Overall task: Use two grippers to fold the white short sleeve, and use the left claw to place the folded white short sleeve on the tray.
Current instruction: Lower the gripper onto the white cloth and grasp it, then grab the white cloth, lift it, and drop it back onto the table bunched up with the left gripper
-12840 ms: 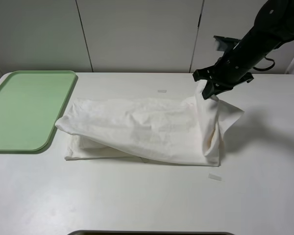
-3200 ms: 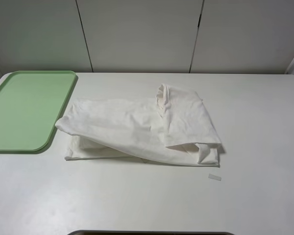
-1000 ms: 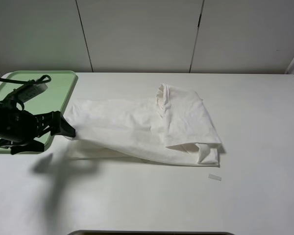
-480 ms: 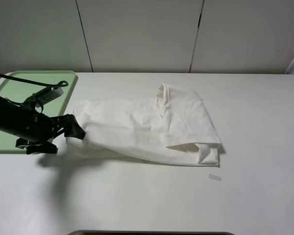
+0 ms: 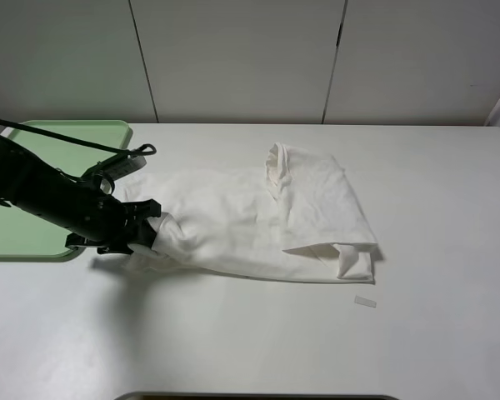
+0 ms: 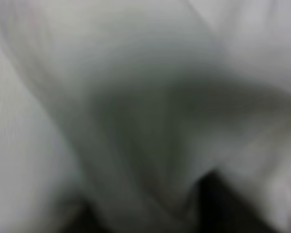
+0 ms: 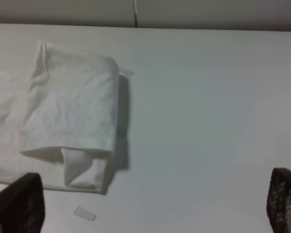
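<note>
The fold is only partly made, judging by how the white short sleeve (image 5: 258, 217) lies on the table (image 5: 258, 333): its right-hand part is doubled over onto the body, with the collar turned up at the fold and a sleeve tucked at the near corner, while the left-hand part is spread out in a long, loose strip. That end has yet to be brought over, and the carry to the green tray (image 5: 17, 237), which sits bare at the table's left edge, has not begun. The left arm stretches low across the tray's near corner, with the left gripper (image 5: 148, 233) pointing steeply down and pushed into the garment's left end, where cloth bunches around its tip. The left wrist view is filled with blurred white fabric (image 6: 136, 97), so whether those jaws have closed on it cannot be told. The right gripper (image 7: 150, 194) hangs well above the table, clear of the shirt, its jaws spread wide and holding nothing.
</note>
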